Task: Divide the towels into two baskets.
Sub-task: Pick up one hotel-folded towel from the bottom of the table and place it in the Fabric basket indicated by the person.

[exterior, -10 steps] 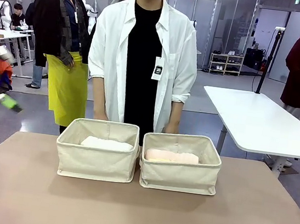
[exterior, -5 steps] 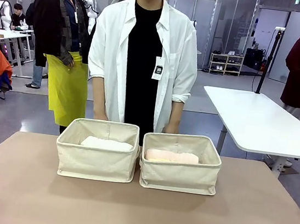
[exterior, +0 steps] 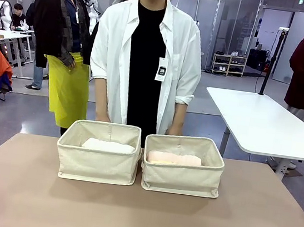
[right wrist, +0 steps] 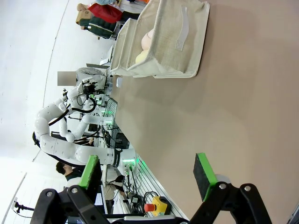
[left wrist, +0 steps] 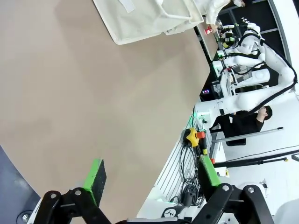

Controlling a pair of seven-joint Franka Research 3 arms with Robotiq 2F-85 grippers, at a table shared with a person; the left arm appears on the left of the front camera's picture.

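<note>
two beige baskets are set side by side, touching, at the far middle of the table [exterior: 138,218], right in front of the person [exterior: 144,62]. a white towel [exterior: 108,146] is seen in the left basket [exterior: 97,165] and a pale pink towel [exterior: 174,159] in the right basket [exterior: 181,179]; a pale yellow towel [right wrist: 141,56] is glimpsed beside the pink one from the right wrist. the dark grey one can't be made out. the left gripper [left wrist: 152,179] and right gripper [right wrist: 147,170] are both held well back over bare table, fingers spread wide, nothing pinched. the split looks done, so not much is left to go wrong, though a soft basket wall could be snagged and dragged if an arm were sent back in low.
</note>
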